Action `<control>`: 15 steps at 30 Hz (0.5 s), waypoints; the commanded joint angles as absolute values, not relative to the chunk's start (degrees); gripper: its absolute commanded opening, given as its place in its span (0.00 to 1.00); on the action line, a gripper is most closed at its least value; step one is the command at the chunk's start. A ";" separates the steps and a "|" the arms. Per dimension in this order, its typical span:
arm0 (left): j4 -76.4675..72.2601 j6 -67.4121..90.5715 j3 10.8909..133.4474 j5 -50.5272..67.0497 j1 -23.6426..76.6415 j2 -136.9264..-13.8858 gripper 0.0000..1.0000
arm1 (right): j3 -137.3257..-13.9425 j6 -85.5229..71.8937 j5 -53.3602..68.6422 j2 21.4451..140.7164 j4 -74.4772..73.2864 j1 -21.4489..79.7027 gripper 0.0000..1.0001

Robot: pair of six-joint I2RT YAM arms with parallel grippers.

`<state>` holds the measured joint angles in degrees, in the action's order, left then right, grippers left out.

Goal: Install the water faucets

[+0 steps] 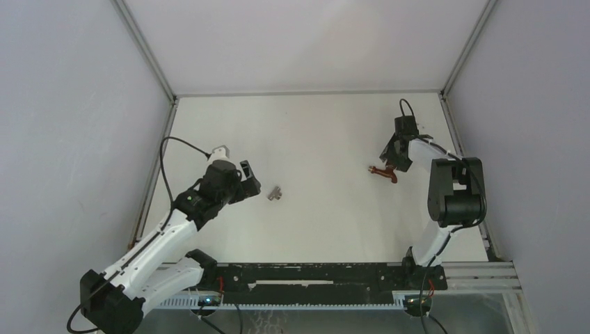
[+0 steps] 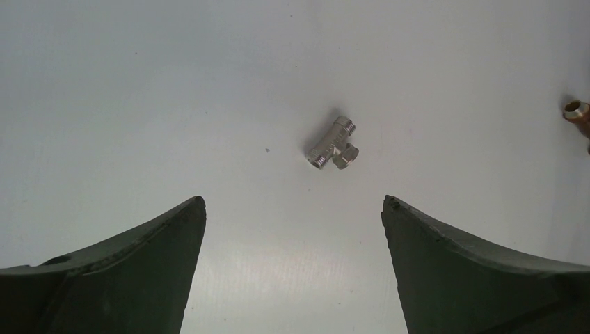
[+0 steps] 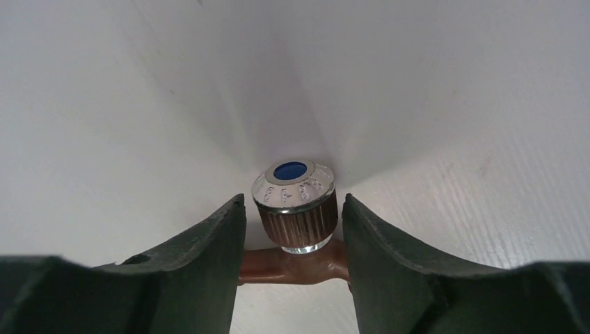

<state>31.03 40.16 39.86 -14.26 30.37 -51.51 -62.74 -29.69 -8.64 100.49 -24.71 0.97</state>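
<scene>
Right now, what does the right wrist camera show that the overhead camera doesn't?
Only the right wrist view shows the faucet up close: a blue cap, ribbed sides, and the right tool straddling its knob. Only the overhead view shows the silvery fitting and the left tool, open beside it. Both views show the faucet, the right tool and the white table.

Right wrist view: the knob [image 3: 295, 205] of the reddish-brown faucet [image 3: 292, 268] carries a ring of small raised characters around its silvery rim. They resemble repeated 8s but are too blurred to read with certainty. A plain blue disc marks its top. Left wrist view: the silvery fitting [image 2: 333, 143] shows no legible marking. Top view: nothing readable.
</scene>
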 commanded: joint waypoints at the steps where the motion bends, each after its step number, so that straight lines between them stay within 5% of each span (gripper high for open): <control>1: 30.98 40.37 42.18 -12.87 29.36 -52.58 1.00 | -64.60 -29.87 -7.22 101.40 -23.27 0.79 0.59; 8: 30.00 38.32 46.82 -11.78 29.36 -60.11 1.00 | -62.74 -28.13 -6.52 99.41 -23.26 3.81 0.40; 15: 28.87 36.69 50.62 -10.62 29.44 -67.35 0.98 | -57.23 -28.73 -6.81 94.91 -24.77 11.66 0.38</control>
<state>30.81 38.54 46.24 -11.73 29.67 -64.49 -59.77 -29.23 -6.96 99.44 -24.47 7.07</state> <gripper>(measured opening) 0.995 0.476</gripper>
